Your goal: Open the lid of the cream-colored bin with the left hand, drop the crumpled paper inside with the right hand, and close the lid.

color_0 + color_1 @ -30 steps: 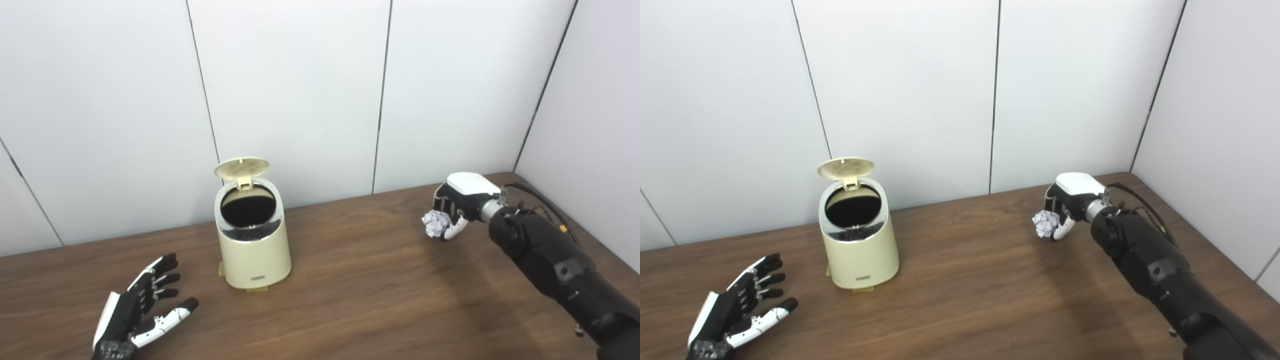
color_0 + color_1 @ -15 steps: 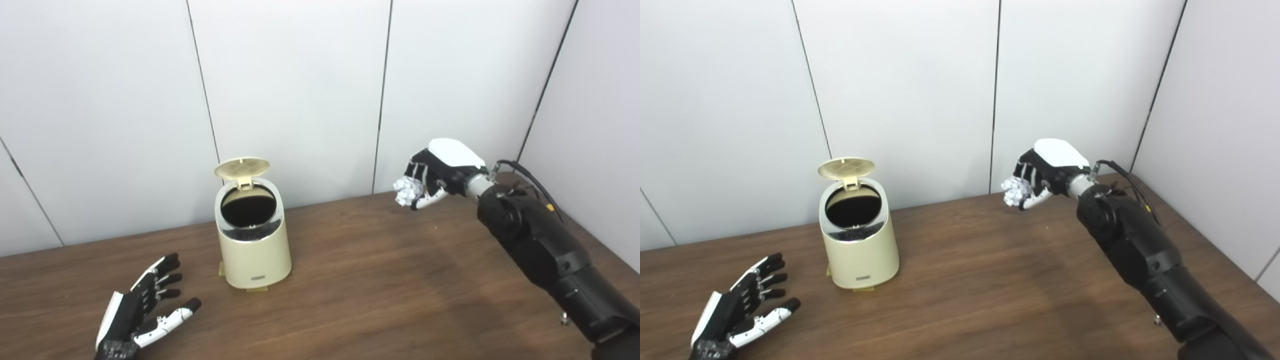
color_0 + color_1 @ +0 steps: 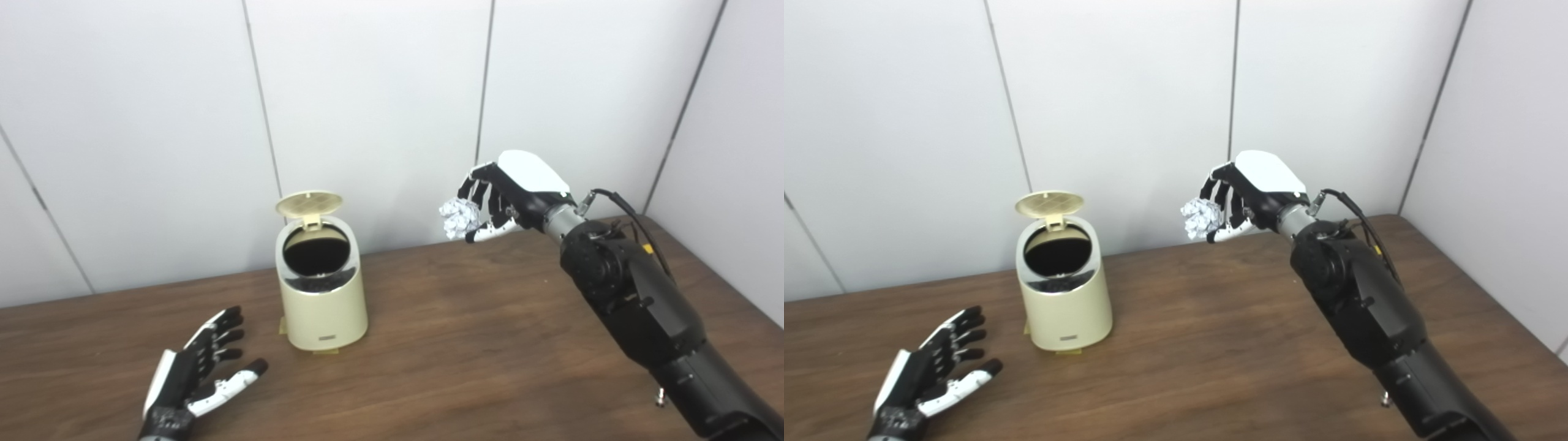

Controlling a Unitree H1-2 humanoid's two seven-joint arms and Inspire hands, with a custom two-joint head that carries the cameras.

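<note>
Right hand (image 3: 511, 199) up in the air with the paper (image 3: 460, 217) pinched in its fingertips, bin (image 3: 323, 288) open and waiting!

Fingers curl round that crumpled white ball, held high above the table (image 3: 490, 343), well to the right of the bin and above its rim level. Lid (image 3: 309, 203) stands tipped back on its hinge, dark mouth showing. Left hand (image 3: 199, 373) lies low over the near left of the table, fingers spread, holding nothing, apart from the bin. Dark walnut-grain wood runs wall to wall, bare around the bin. Behind it, plain white wall panels (image 3: 367, 110) split by thin dark seams, meeting a side wall at the right corner.
</note>
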